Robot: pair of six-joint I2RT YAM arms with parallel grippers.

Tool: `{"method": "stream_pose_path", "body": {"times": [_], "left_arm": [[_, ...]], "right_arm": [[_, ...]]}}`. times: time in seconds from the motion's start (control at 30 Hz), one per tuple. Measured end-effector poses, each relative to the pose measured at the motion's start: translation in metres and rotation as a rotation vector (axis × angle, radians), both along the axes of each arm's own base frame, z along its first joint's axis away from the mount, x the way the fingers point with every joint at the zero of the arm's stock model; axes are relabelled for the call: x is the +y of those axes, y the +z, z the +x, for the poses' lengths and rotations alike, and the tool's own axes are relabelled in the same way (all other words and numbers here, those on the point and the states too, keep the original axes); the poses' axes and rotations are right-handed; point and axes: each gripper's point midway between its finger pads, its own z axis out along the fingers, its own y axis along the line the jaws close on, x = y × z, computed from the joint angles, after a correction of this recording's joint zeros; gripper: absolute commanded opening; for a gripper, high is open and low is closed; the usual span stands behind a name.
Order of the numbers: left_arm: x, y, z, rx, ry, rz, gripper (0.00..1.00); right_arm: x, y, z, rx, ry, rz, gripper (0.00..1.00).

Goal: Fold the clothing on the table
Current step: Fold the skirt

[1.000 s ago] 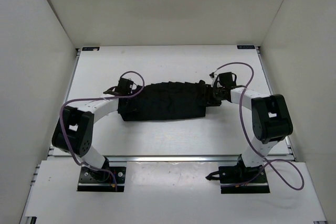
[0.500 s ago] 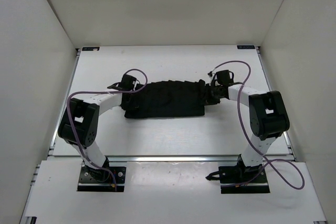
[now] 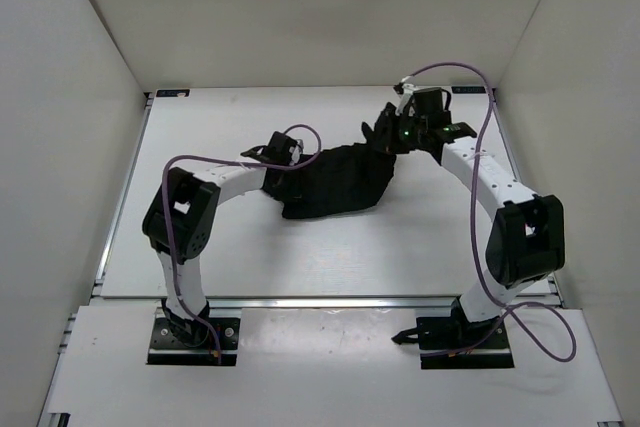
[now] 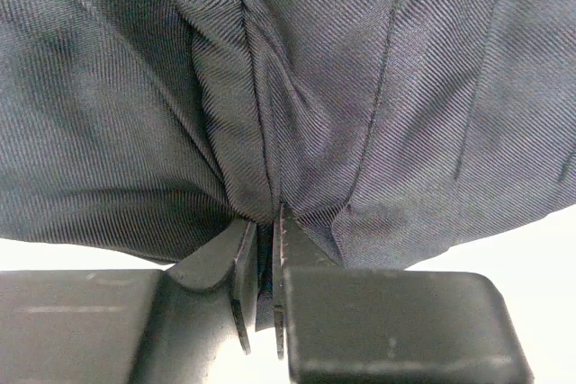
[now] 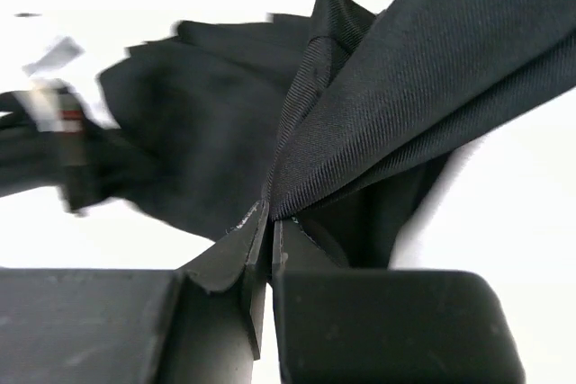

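Between left fingers [image 4: 219, 260], right fingers [image 5: 223, 263] alike, clothing [image 3: 340, 183] pinched

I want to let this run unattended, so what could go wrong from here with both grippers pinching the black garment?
Slip: the left gripper and right gripper each pinch only a narrow bunched pleat of the clothing, so a pull could tug it free.
Crooked fold: the clothing sags bunched and skewed over the table, its right end farther back, so the edges may land misaligned.
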Motion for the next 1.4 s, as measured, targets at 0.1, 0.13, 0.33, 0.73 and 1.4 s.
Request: {"method": "stream_pose_path", "body": {"times": [0.1, 0.13, 0.33, 0.73, 1.4], "left_arm": [[-0.02, 0.0, -0.004, 0.034, -0.037, -0.065, 0.06], [-0.026, 0.0, -0.006, 0.047, -0.043, -0.089, 0.06], [-0.06, 0.001, -0.014, 0.112, -0.073, -0.235, 0.05], [-0.079, 0.0, -0.028, 0.157, -0.072, -0.398, 0.12], [0.015, 0.079, -0.007, -0.04, 0.106, -0.42, 0.93]], "right_arm": [[0.03, 0.008, -0.013, -0.002, 0.05, 0.024, 0.0], [0.04, 0.008, -0.018, 0.008, 0.065, 0.034, 0.0], [0.083, 0.004, -0.042, 0.061, 0.112, 0.087, 0.0], [0.131, -0.049, -0.064, 0.23, 0.164, 0.094, 0.17], [0.029, 0.005, -0.067, 0.101, -0.081, 0.171, 0.37]]}}
